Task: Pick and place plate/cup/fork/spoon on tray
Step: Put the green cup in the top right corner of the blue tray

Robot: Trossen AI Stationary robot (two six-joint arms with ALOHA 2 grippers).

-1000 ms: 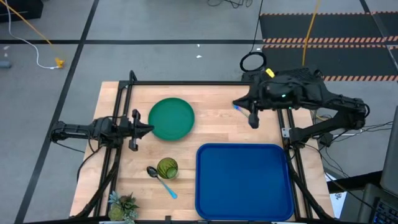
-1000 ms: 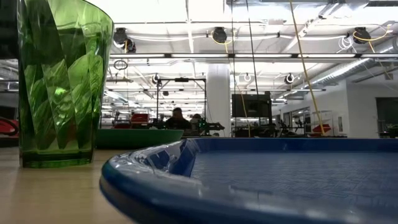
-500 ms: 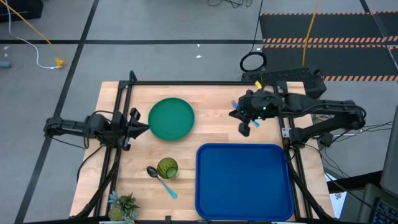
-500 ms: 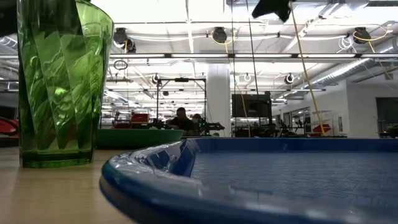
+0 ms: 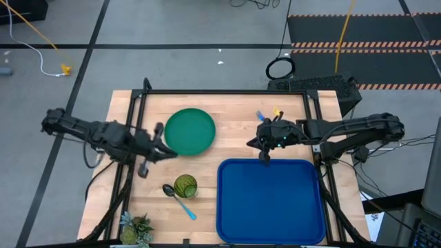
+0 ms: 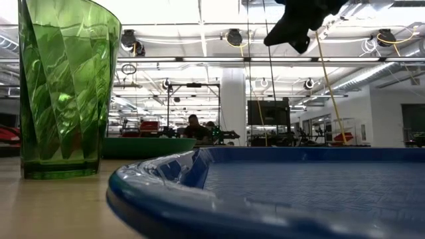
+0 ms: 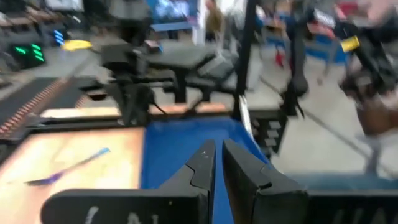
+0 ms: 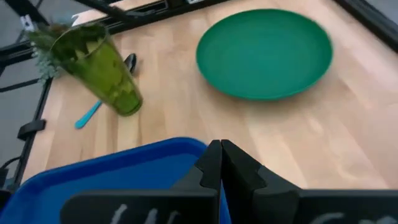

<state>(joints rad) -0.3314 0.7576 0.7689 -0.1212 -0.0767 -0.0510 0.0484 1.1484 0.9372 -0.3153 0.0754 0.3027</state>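
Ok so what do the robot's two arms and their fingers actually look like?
Both arms are dark, slim and jointed. The left gripper and right gripper each end in two dark angular fingers that taper to narrow tips. A small green light glows on the right arm, and faint pale markings show on each wrist block.

In the low view the cup (image 6: 63, 89) is cut off by the top edge, and the tray (image 6: 279, 192) runs off the right and bottom edges. Only a thin green edge of the plate (image 6: 149, 147) shows there, its near part behind the tray's rim. A dark gripper (image 6: 299, 23) is cut off by the top edge; which arm it belongs to cannot be told there. From above, the spoon (image 5: 178, 197) lies beside the cup (image 5: 185, 186). The left wrist view is blurred; a pale blue utensil (image 7: 68, 168) on the wood cannot be identified. In the right wrist view the cup (image 8: 102, 71) hides part of the spoon (image 8: 99, 93).
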